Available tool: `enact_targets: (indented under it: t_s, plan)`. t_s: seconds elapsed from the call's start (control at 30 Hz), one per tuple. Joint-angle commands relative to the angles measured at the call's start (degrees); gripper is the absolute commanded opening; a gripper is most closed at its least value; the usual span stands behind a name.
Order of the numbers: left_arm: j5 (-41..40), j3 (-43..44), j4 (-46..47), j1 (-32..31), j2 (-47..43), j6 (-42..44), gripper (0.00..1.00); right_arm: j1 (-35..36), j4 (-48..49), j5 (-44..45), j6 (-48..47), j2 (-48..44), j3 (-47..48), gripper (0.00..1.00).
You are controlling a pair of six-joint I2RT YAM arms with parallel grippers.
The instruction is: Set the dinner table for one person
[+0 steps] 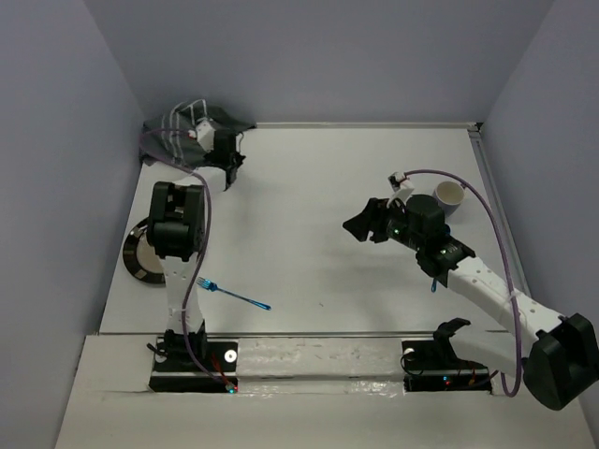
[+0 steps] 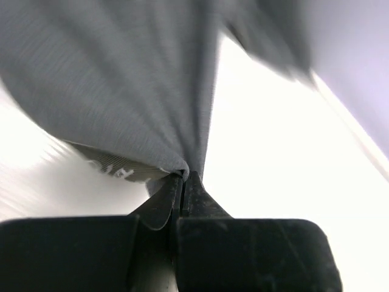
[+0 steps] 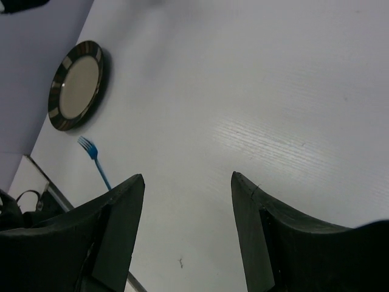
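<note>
The dinner table (image 1: 318, 187) is a white top walled by lavender panels. A dark grey striped cloth (image 1: 173, 131) lies bunched in the far left corner. My left gripper (image 1: 227, 168) is shut on a fold of that cloth (image 2: 134, 91), its jaws (image 2: 185, 176) pinched together. A dark-rimmed plate (image 1: 136, 257) lies at the left edge, partly behind the left arm. A blue fork (image 1: 234, 295) lies near the front left. A white cup (image 1: 452, 198) stands at the right. My right gripper (image 1: 363, 223) is open and empty above the middle of the table. The right wrist view shows its gripper (image 3: 187, 182), the plate (image 3: 78, 85) and the fork (image 3: 95, 159).
A small blue thing (image 1: 435, 281) shows under the right forearm; I cannot tell what it is. A raised ledge (image 1: 309, 351) with both arm bases runs along the near edge. Lavender walls close in the left, far and right sides.
</note>
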Motion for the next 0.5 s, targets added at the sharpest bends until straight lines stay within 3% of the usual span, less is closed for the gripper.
enact_targets:
  t_s: [0.0,0.23,0.3,0.33,0.47]
  plan:
    - [7.2,-9.1,12.5,-10.3,-10.6,3.1,0.00,0.3,-1.5,11.1,0.5,-3.8,2.0,0.65]
    - [14.9,-26.5,23.3,-24.5,-21.2,4.1,0.00,0.3,-9.4,28.2,-4.6,-8.7,8.2,0.64]
    - [14.5,-31.7,25.3,-26.0,-24.9,4.2,0.00,0.3,-10.9,30.0,-5.6,-8.1,10.6,0.63]
    - [13.9,-39.0,26.6,-26.9,-30.1,3.9,0.00,0.3,-11.0,30.7,-5.9,-7.7,10.9,0.61]
    - [9.4,-54.7,29.2,-27.4,-43.3,3.4,0.00,0.3,-9.9,31.5,-5.9,-2.9,13.8,0.60]
